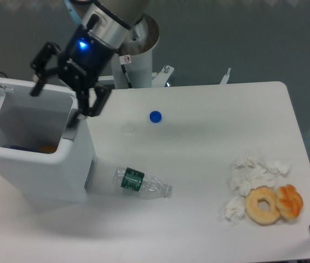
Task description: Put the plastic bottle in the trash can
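Spread wide and empty, the gripper hangs above the right rim of the trash can. Inside the can, only a sliver of blue shows at the bottom beside something orange. A thin, light plastic bottle would likely dent under a hard squeeze and slip on its smooth wall; its middle gives the surest hold. On the matte white table lie a clear bottle with a green label, a blue cap, crumpled tissues and two doughnuts.
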### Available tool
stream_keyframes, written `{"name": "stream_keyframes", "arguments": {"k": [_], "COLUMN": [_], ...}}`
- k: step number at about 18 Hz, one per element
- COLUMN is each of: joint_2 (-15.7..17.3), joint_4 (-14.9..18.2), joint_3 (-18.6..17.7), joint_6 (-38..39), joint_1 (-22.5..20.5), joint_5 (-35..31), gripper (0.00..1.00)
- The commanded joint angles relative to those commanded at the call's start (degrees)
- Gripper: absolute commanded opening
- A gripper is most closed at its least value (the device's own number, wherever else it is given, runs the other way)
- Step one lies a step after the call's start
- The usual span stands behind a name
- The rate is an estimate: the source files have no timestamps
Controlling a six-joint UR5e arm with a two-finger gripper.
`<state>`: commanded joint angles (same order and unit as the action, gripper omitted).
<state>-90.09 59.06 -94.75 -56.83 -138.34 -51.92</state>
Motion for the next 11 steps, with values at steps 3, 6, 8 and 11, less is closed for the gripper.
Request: {"name": "stream_keyframes", "arguments": {"k": [3,6,8,11], "joint_2": [-0.2,0.3,0.3,0.5], "joint_4": [0.0,0.0,0.0,0.1], "joint_3": [-0.3,0.1,0.5,0.4], "joint_6": [-5.1,-8.1,-10.1,-12.5], "joint_1": [0.2,0.3,0.4,0.5], "joint_5": [-7.9,-12.3,-15.9,-18.2], "gripper": [1.0,1.0,1.0,1.0]}}
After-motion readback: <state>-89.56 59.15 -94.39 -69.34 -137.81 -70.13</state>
